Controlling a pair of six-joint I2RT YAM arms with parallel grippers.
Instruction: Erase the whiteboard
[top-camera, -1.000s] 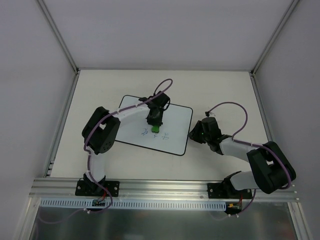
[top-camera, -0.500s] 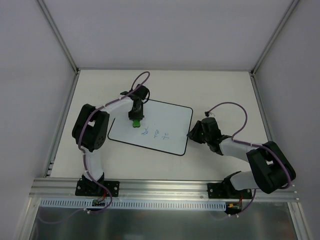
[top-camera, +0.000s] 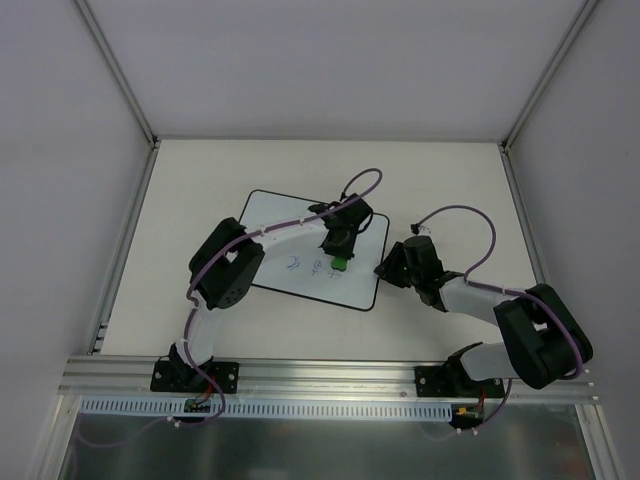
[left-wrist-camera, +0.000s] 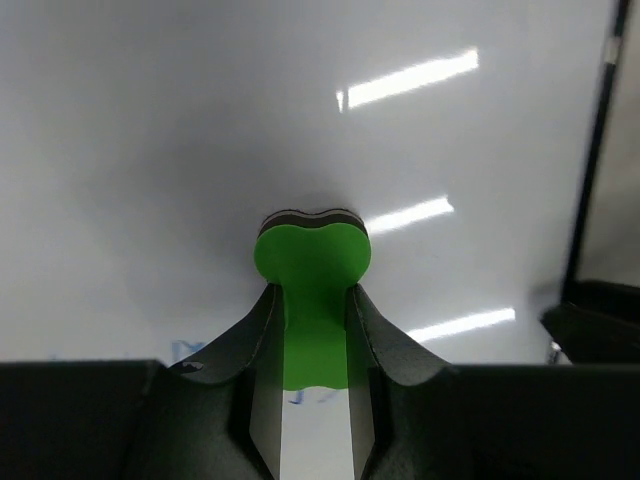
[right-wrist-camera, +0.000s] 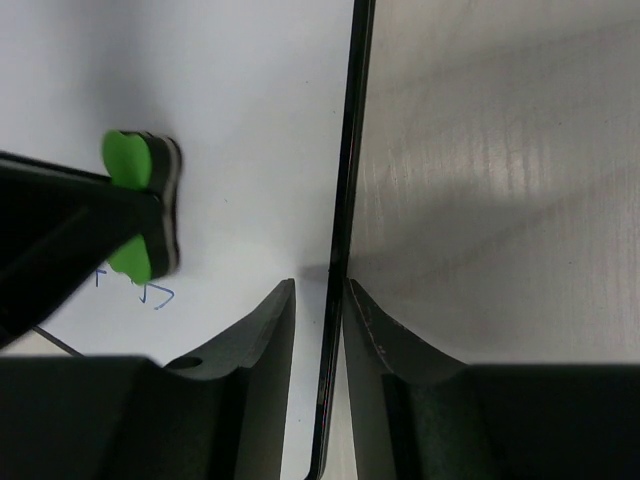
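The whiteboard (top-camera: 290, 235) lies flat on the table with small blue scribbles (top-camera: 308, 265) near its front edge. My left gripper (top-camera: 338, 248) is shut on a green eraser block (top-camera: 340, 264), pressed on the board's right part just behind the rightmost scribble. In the left wrist view the eraser (left-wrist-camera: 312, 255) sits between my jaws (left-wrist-camera: 312, 292) on the white surface (left-wrist-camera: 180, 120). My right gripper (top-camera: 385, 268) is at the board's right edge. In the right wrist view its jaws (right-wrist-camera: 320, 290) close narrowly astride the black edge (right-wrist-camera: 352, 150); the eraser (right-wrist-camera: 128, 165) shows at left.
The beige table (top-camera: 440, 190) is walled by white panels with aluminium posts (top-camera: 128, 215). A metal rail (top-camera: 330, 375) runs along the near edge by the arm bases. Purple cables (top-camera: 460, 212) loop above both wrists.
My left gripper swept the eraser from the board's middle to its upper left, then back across to the right part. The right gripper has stayed at the board's edge. The scribbles remain.
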